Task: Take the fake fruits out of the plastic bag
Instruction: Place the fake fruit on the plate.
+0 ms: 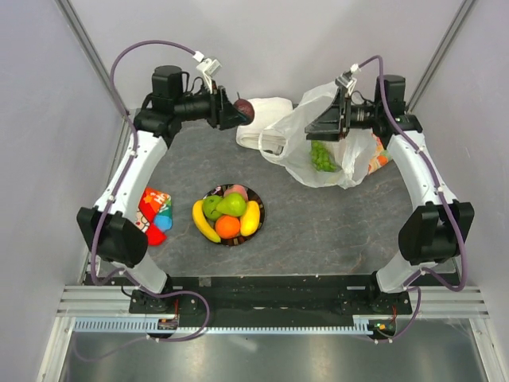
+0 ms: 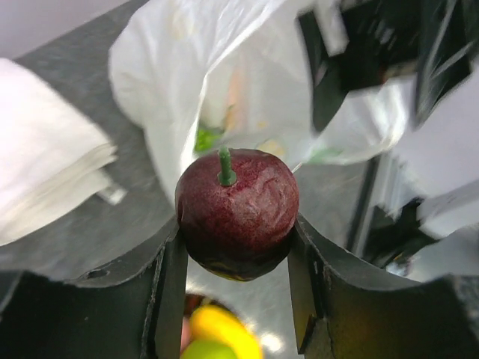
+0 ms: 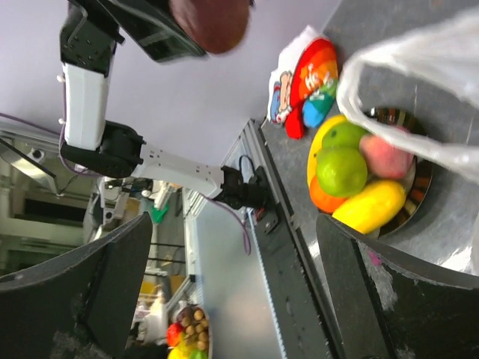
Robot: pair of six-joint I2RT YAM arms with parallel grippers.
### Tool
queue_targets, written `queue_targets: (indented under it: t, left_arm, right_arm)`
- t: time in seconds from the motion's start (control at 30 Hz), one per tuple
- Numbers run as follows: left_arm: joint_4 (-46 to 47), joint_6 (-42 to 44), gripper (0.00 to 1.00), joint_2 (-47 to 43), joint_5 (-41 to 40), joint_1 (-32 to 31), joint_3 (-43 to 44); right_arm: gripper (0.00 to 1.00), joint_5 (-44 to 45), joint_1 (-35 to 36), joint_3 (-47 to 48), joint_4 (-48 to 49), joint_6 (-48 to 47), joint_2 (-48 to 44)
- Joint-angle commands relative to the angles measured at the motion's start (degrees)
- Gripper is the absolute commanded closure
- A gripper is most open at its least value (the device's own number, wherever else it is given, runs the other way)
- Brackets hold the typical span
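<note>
The left gripper point(image 2: 236, 233) is clenched on the red fruit point(image 2: 238, 202) beside the bag point(image 1: 330, 155), the right gripper point(image 3: 232, 224) spread wide; the fruit looks light, hard, slippery, best pinched across its middle.

plate point(image 1: 261, 208) centre, fruits point(image 1: 229, 215) on it | plastic bag point(image 1: 302, 134) behind-right, grapes point(image 1: 322, 157) inside | cloth point(image 1: 270, 111) left of bag
</note>
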Motion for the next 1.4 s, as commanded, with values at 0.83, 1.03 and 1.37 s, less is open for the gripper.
queue_targets:
  t: [0.83,1.03,1.37]
  left_arm:
    - [-55.6,60.4,0.98,15.7,-10.9,6.0,12.6]
    - [-55.8,57.2,0.94,22.1,-7.5,8.2,14.5]
    - [-62.2,56.3,0.93,29.5,-2.5,10.2,16.8]
  right_arm:
    - [0.02,27.6,3.9,8.9,-20.3,-36.0,-6.1]
    - [0.02,30.6,4.6,13.0,-22.8,-37.2,-1.6]
    - [0.02,34.7,5.9,18.0,-27.0,-41.3,4.3]
